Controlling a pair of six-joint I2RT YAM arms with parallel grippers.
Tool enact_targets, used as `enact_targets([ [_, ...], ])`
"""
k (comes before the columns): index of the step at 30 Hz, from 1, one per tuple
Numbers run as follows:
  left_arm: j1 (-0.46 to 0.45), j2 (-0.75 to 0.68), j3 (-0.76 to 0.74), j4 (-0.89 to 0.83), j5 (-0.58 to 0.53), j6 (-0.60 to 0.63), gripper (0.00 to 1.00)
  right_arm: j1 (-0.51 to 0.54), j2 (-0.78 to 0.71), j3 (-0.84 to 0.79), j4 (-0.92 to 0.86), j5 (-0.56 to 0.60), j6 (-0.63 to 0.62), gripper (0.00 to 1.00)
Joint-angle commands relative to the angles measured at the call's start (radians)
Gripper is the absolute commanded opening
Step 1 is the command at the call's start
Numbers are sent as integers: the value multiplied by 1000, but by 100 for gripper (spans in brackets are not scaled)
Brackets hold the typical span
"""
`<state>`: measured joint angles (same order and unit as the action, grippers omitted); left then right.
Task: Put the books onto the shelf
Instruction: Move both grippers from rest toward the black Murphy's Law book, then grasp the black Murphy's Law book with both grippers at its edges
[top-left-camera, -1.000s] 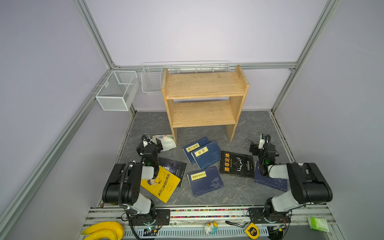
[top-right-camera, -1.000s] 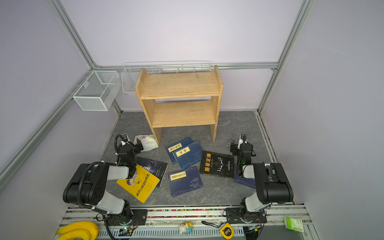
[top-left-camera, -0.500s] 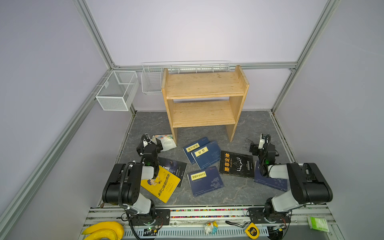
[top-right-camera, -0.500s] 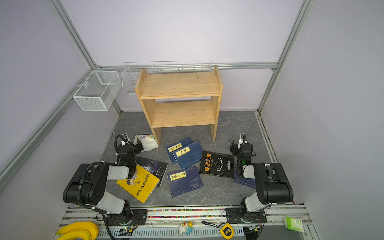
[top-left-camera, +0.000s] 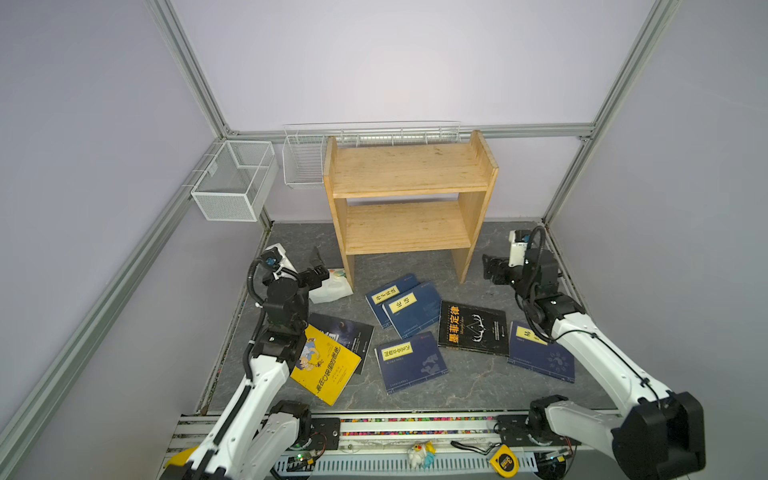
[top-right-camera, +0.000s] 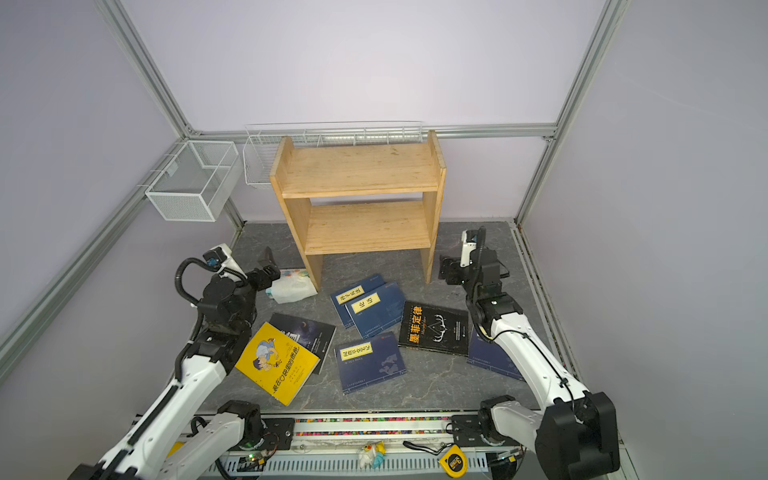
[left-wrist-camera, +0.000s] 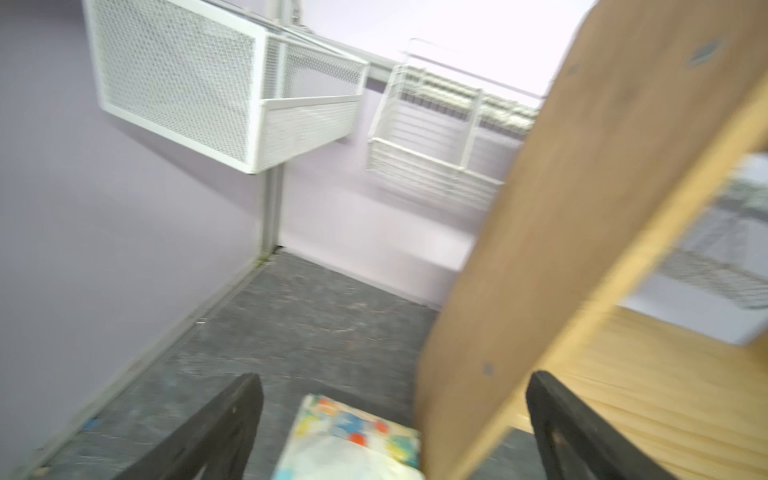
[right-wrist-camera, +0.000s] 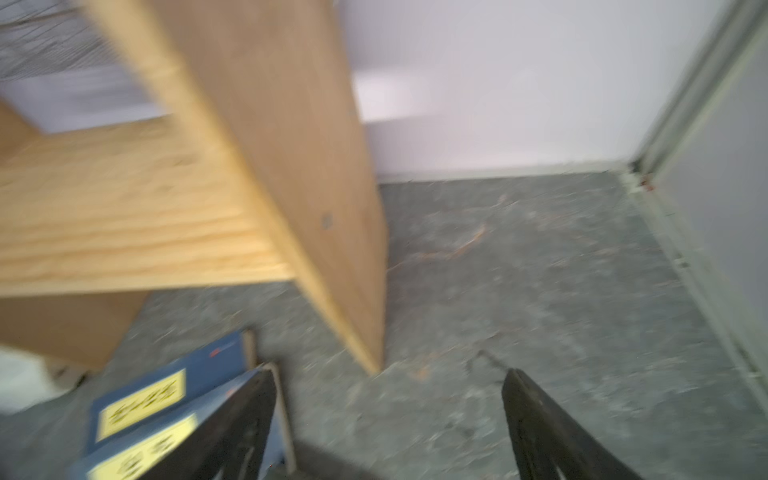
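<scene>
Though wrist views blurry, left gripper (left-wrist-camera: 392, 380) and right gripper (right-wrist-camera: 388, 372) wide apart, seemingly empty.

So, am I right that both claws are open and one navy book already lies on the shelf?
Not quite: the shelf is bare in both top views; the navy books all lie on the table. The left claw and right claw are open.
</scene>
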<state>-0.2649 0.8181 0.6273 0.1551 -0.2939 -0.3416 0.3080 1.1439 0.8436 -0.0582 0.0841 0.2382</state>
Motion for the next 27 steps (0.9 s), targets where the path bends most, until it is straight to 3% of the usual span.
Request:
enact_targets([
  [1, -49, -48, -2, -287, 172, -278, 99, 118, -59, -8, -242, -48, 184, 88],
  [5, -174, -58, -25, -287, 287, -473, 99, 294, -159, -66, -257, 1, 370, 88],
  [8, -310, -19, -44, -235, 303, -581, 99, 423, -177, -72, -269, 51, 464, 88],
  [12, -455, 46, -63, -140, 279, -664, 99, 581, -132, -37, -294, 140, 540, 88],
  [14, -471, 56, -77, -88, 281, -662, 99, 625, -123, -36, -278, 183, 542, 88],
  [18, -468, 48, -147, 62, 300, -694, 99, 626, -149, -46, -278, 237, 578, 89],
  [23, -407, 179, -86, 5, 451, -655, 94, 502, -156, -66, -312, 127, 605, 89],
  [27, -421, 312, -35, 31, 539, -610, 89, 389, -124, -10, -570, 343, 576, 89],
])
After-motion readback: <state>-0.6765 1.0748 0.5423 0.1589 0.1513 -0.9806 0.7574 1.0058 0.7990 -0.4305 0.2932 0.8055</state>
